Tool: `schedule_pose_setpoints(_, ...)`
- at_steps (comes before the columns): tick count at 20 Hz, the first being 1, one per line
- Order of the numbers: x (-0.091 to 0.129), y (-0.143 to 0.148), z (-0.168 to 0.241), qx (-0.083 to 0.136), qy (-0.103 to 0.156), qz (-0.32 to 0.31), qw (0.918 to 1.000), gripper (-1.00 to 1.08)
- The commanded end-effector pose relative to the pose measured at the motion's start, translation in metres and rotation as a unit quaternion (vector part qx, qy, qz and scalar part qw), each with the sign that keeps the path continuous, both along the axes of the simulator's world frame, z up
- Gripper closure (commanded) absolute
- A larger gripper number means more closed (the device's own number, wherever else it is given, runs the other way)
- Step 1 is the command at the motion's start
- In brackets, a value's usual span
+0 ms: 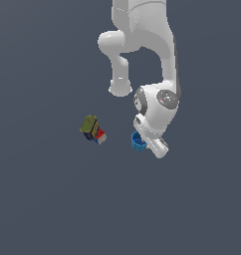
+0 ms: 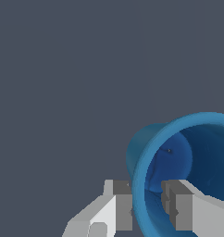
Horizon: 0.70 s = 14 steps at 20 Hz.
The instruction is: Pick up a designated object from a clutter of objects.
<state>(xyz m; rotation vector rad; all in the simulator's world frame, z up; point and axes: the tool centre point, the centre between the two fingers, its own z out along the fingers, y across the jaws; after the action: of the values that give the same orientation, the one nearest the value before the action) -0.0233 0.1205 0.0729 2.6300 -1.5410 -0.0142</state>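
Plain grey bench: tool [image 2: 148, 208] straddles the blue cup [image 2: 188, 171] wall, one finger inside, apparently clamped, cup apart from the green can [image 1: 89, 124]; lift it straight and slow.

The cup [image 1: 137, 141] sits at the gripper [image 2: 148, 206], its wall between the 2 fingers [image 2: 121, 203]. The can [image 1: 89, 125] lies well apart toward the exterior view's left, a block [image 1: 99, 136] touching it.

Blue cup [image 1: 137, 141] under the arm's wrist; olive-green can [image 1: 89, 125] well apart.
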Motion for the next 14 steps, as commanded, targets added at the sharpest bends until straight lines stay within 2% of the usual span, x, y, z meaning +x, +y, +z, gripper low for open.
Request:
schedule_pose_setpoints(1, 0.000, 0.000, 0.001, 0.000, 0.000, 0.000, 1.0000, 1.08)
schedule_pose_setpoints(7, 0.002, 0.005, 0.018, 0.000, 0.000, 0.000, 1.0000, 1.08)
schedule_pose_setpoints(14, 0.008, 0.018, 0.061, 0.000, 0.000, 0.000, 1.0000, 1.08)
